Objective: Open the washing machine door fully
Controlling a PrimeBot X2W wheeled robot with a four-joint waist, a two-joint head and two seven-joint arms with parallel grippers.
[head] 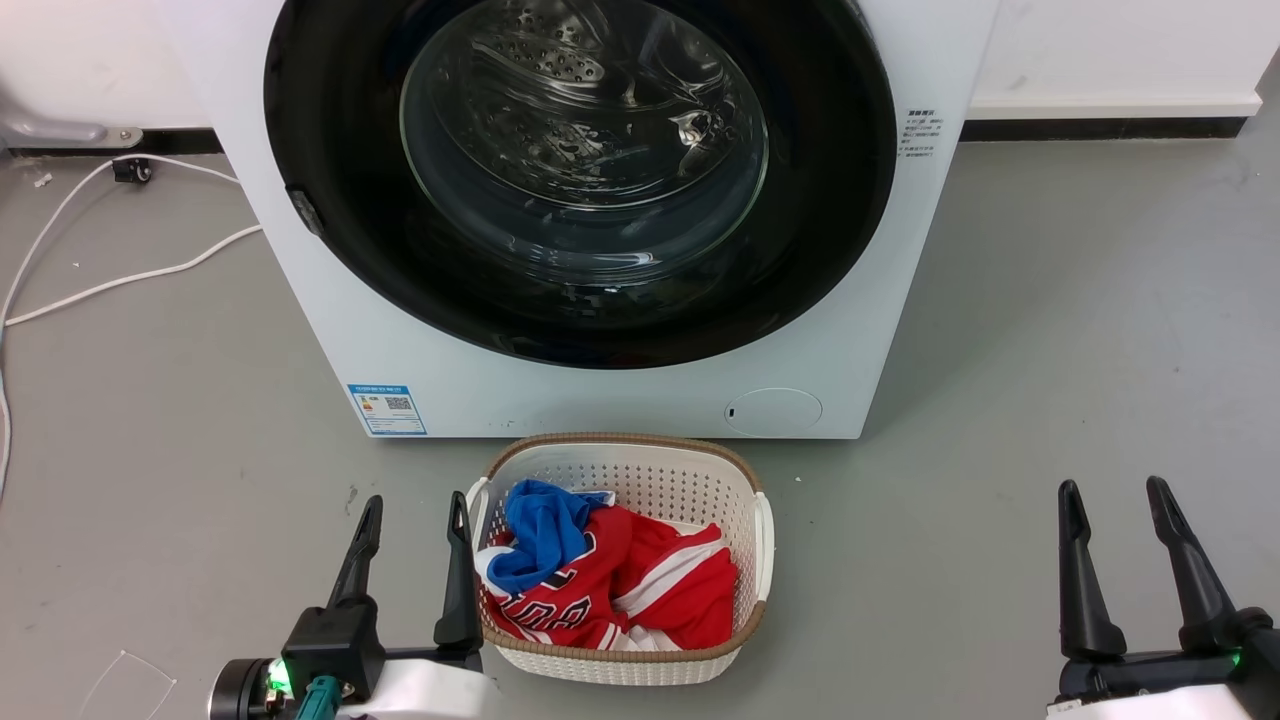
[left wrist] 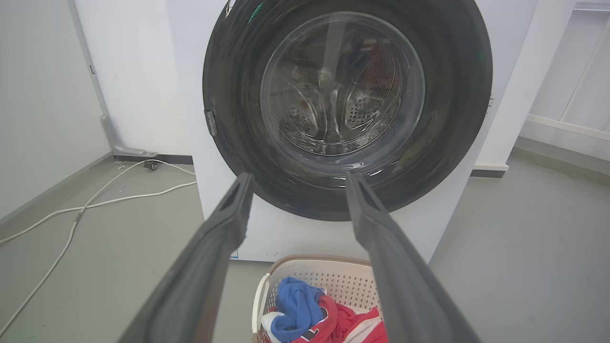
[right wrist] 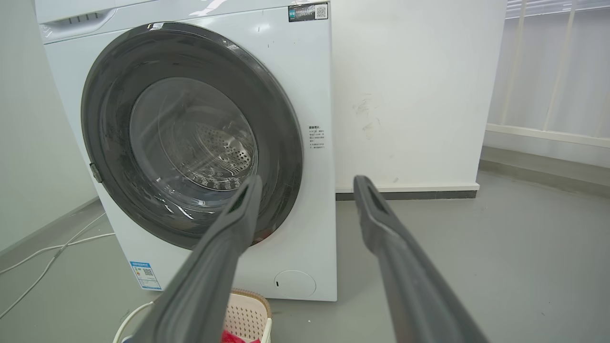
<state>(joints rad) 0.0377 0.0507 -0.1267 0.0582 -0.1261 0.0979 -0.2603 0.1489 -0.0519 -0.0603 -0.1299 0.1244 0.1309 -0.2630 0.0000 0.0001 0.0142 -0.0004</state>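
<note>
The washing machine door (head: pixel 585 150) — shut, stiff, probably slick — seems best taken at its latch tab (head: pixel 305 210), nine o'clock, with left gripper (head: pixel 415 500) and right gripper (head: pixel 1112 483) both spread, empty.

The head view looks steeply down, close, on the washing machine (head: pixel 620 390) at twelve o'clock; both wrist views face it low, the right with it at ten o'clock; all share the washing machine door (left wrist: pixel 348 109).

The blue label (head: pixel 387 409) and printed notice (head: pixel 921 135) on the washing machine (head: pixel 560 395) are illegibly small.
</note>
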